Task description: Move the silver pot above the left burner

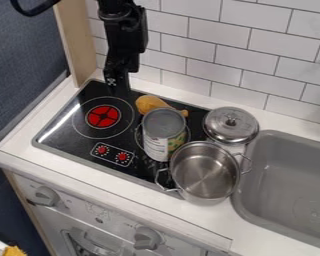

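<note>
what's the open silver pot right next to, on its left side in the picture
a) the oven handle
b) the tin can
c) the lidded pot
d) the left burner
b: the tin can stands at the upper left of the open pot, over the right burner.

The camera looks from above the front of the counter (122, 186), across the stove (69, 131) from the pincer (118, 89), facing down at a slant towards the tiled wall (256, 47) behind the pincer. It is near enough to take in the whole stove below the pincer but just part of the sink (276, 190)
</note>
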